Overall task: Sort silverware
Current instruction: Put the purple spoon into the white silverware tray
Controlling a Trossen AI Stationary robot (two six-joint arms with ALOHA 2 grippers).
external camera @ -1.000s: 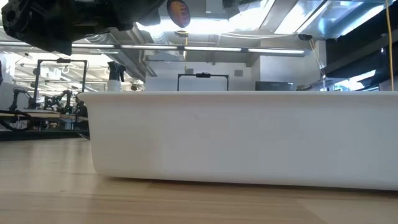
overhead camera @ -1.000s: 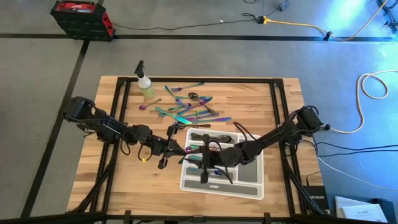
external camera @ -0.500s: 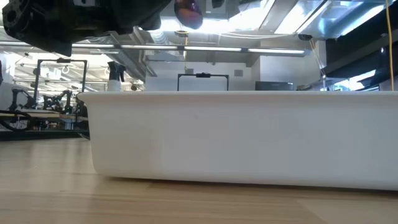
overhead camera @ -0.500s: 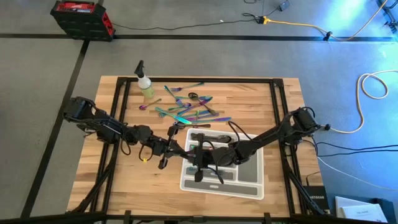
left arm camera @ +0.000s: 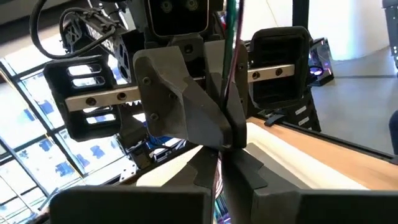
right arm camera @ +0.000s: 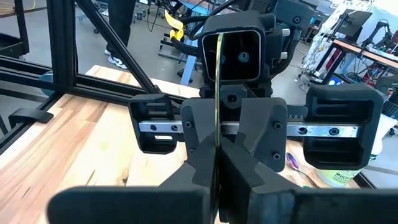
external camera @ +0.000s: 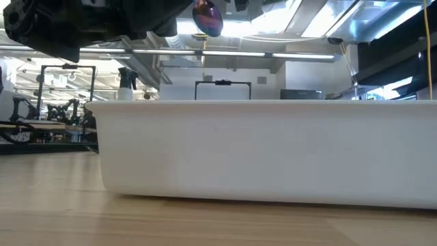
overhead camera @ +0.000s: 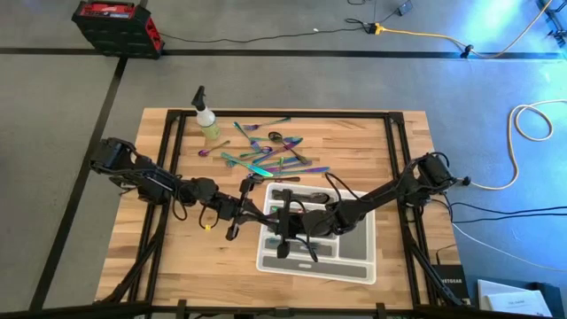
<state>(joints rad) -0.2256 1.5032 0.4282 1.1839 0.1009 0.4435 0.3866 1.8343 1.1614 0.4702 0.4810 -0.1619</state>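
One iridescent spoon of the silverware stands upright in the air over the left edge of the white tray (overhead camera: 354,266). Its purple bowl (external camera: 207,17) is at the bottom, and its slim handle (left arm camera: 231,37) shows edge-on in the right wrist view (right arm camera: 217,74). My left gripper (overhead camera: 260,213) and my right gripper (overhead camera: 276,220) meet nose to nose there, both shut on this spoon. Several more forks, spoons and knives (overhead camera: 266,158) lie loose on the wood beyond the tray. A few pieces lie in the tray's compartments, partly hidden by my right arm. My left gripper pinches the spoon's handle (left arm camera: 221,163) between its two fingers, level, coming from the table's left. The handle runs up across the fingers. The spoon stands upright, clear of the table and tray. My right gripper pinches the same handle (right arm camera: 216,144) between its two fingers, level, from the table's right, its fingertips (right arm camera: 200,163) right against the left gripper's. The fingers lie across the upright handle, whose thin edge faces the camera.
A yellow-green spray bottle (overhead camera: 207,120) stands at the far left of the table. The tray's tall white wall (external camera: 273,150) fills the low view. Black frame rails (overhead camera: 394,151) run along the table's sides. Bare wood lies near the front left corner (overhead camera: 186,266).
My right gripper has moved toward the table's left, up to my left gripper, and has shut on the spoon's handle. The spoon's bowl has shifted slightly and turned a little, showing purple where it showed orange.
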